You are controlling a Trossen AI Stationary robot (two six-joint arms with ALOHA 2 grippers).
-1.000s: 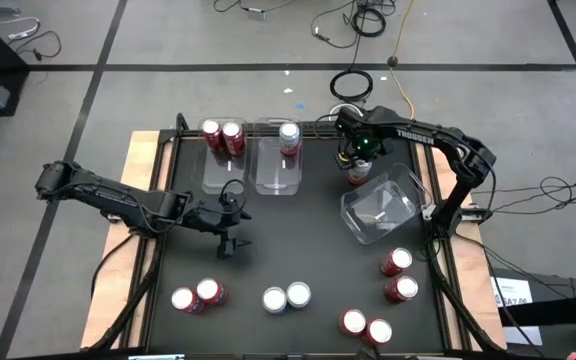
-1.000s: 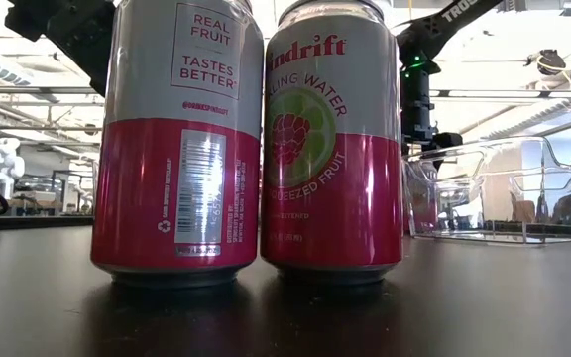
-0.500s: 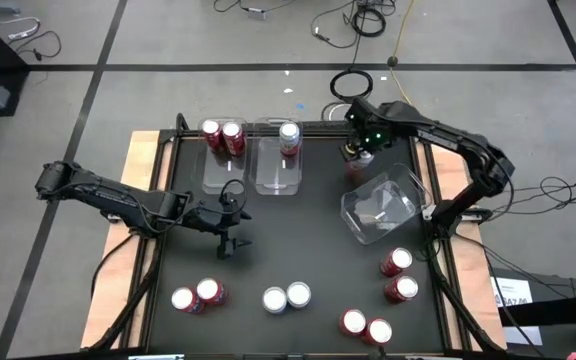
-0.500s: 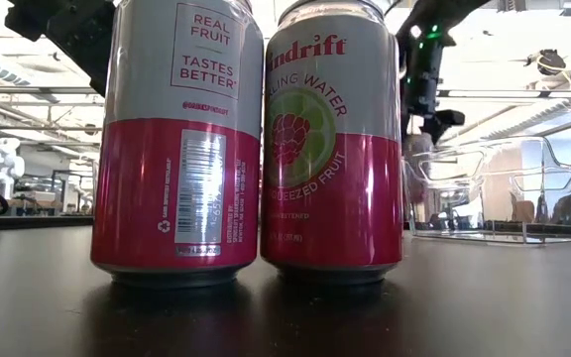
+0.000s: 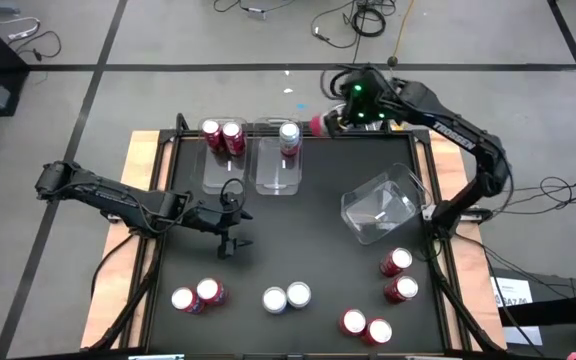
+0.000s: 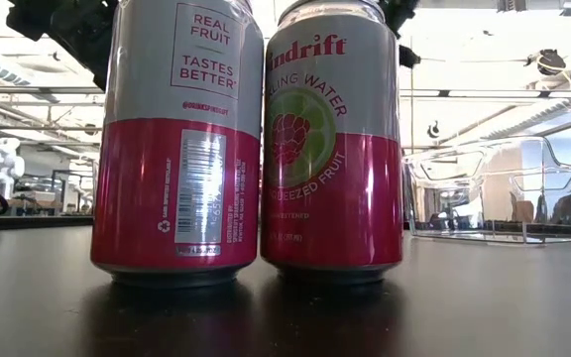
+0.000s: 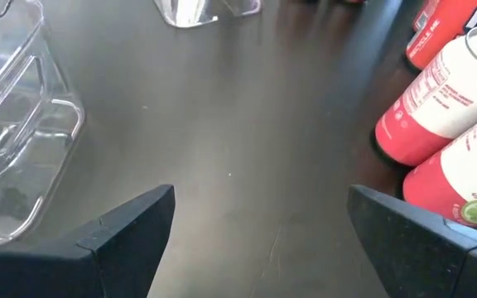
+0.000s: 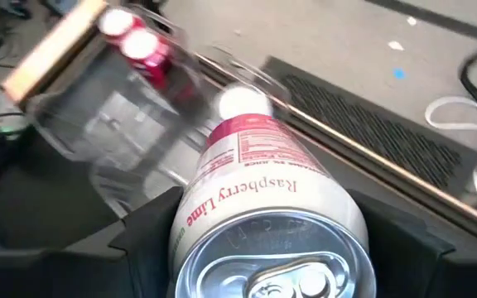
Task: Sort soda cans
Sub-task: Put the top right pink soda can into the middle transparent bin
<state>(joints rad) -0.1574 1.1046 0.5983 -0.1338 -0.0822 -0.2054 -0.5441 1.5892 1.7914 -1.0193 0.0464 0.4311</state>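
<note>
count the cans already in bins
3: two red cans in the left bin, one silver can in the middle bin. The tilted bin looks empty.

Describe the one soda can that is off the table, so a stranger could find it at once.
Start at the black table and go to its far edge, past the clear plastic bins. The right arm's hand holds a red-and-white soda can there, lying sideways in the air. Every other can stands upright on the table or in a bin.
</note>
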